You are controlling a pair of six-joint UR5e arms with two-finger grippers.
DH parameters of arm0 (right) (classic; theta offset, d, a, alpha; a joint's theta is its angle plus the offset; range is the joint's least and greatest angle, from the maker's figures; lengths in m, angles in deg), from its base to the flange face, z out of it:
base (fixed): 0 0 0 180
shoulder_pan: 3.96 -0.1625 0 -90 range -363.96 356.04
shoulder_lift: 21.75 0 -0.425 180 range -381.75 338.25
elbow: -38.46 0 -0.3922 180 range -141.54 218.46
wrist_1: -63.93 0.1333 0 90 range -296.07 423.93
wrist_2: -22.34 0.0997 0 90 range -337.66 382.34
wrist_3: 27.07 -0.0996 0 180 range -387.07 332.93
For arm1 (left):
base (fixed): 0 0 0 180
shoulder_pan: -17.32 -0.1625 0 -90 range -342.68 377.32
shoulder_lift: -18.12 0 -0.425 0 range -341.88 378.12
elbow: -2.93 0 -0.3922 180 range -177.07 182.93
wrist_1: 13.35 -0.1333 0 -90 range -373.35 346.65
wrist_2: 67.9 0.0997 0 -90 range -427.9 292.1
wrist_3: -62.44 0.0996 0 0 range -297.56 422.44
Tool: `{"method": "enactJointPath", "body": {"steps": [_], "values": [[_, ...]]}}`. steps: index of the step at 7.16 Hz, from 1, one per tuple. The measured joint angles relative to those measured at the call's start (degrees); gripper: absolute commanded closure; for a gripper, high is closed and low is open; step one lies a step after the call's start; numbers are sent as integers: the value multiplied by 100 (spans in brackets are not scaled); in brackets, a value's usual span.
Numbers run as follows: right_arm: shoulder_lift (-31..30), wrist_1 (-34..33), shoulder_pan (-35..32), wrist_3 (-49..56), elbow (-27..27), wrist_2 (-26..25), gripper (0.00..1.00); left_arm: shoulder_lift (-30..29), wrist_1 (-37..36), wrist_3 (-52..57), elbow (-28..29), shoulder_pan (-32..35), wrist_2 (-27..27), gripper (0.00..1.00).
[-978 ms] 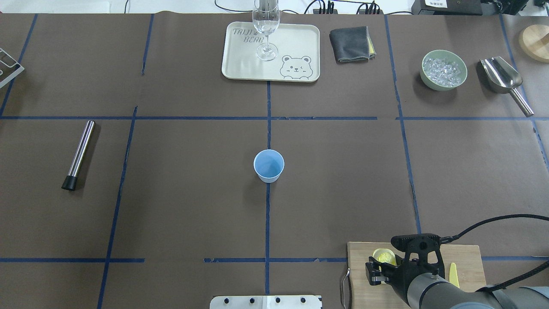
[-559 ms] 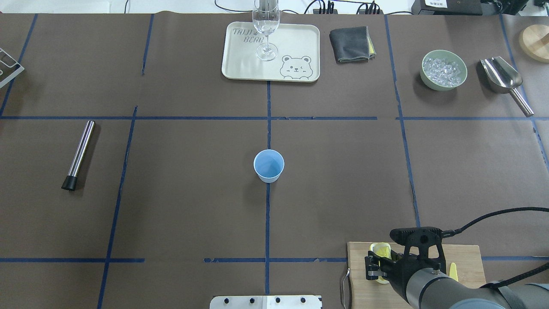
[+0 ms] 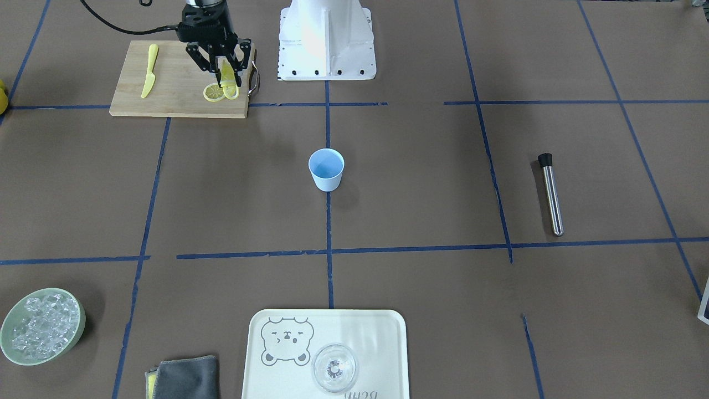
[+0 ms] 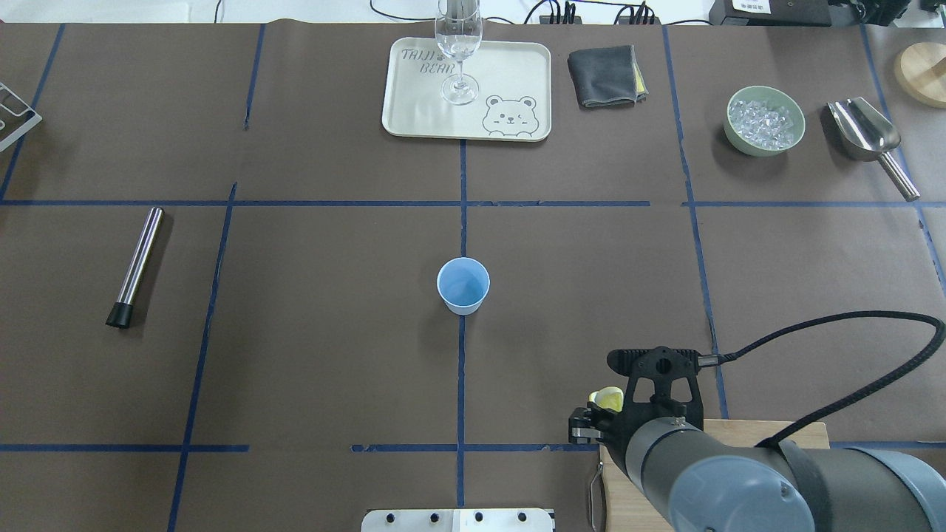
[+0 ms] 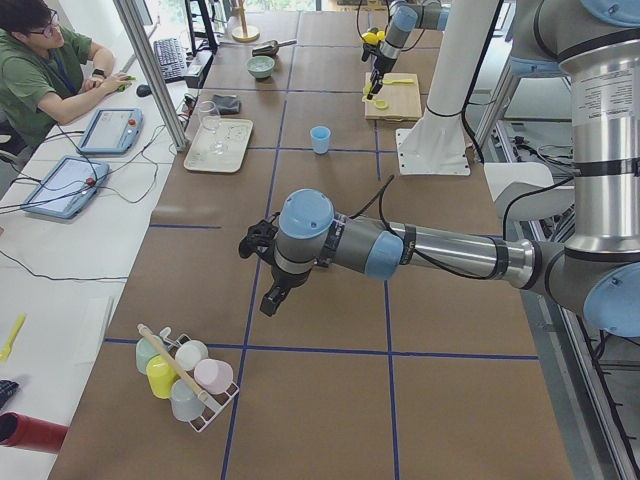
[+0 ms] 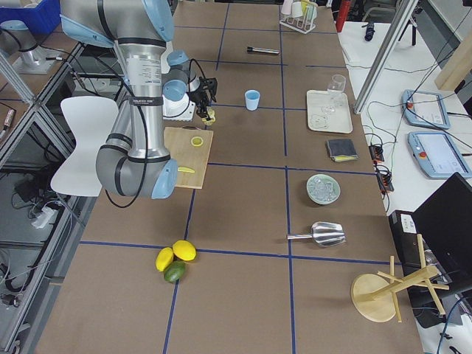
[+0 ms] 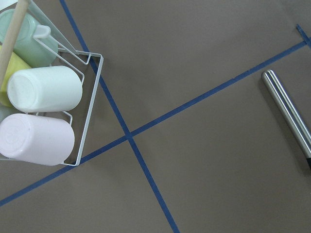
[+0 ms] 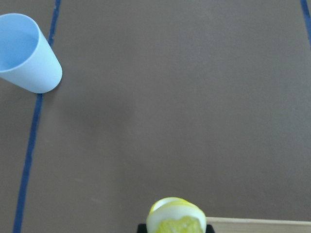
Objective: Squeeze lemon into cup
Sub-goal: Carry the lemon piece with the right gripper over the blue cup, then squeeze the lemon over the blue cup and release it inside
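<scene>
The light-blue cup [image 4: 463, 284] stands upright at the table's middle; it also shows in the front view [image 3: 326, 169] and at the top left of the right wrist view [image 8: 26, 53]. My right gripper [image 4: 597, 415] is shut on a lemon slice [image 4: 609, 399], pinched and folded, held above the far left corner of the cutting board [image 3: 166, 94]. The held slice [image 8: 176, 219] shows at the bottom of the right wrist view. A second slice [image 3: 214, 92] lies flat on the board. My left gripper [image 5: 258, 240] hovers over the left of the table; I cannot tell if it is open.
A yellow plastic knife [image 3: 148, 77] lies on the board. A tray [image 4: 414, 111] with a clear glass [image 4: 459, 44], a grey cloth [image 4: 604, 75], an ice bowl [image 4: 764, 120] and a scoop [image 4: 866, 133] stand at the far side. A steel rod [image 4: 137, 266] lies left. A cup rack [image 7: 43, 97] is below the left wrist.
My right gripper has lifted the lemon slice off the board and moved it forward and left, toward the cup. The cup has not moved.
</scene>
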Motion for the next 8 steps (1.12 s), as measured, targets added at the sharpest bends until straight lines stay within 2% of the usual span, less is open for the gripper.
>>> {"method": "enactJointPath", "body": {"steps": [2,3,5,8], "values": [[1100,-647,-488,151,425,405,100,-3,-4,0,7,0,0,0],[1504,-769,-718,300,694,551,100,-3,-5,0,17,0,2,0],[2115,-815,-1130,545,1205,753,100,-6,-5,0,42,-2,4,0],[3121,-697,-1569,786,2445,916,100,-8,-5,0,63,-4,9,0]]}}
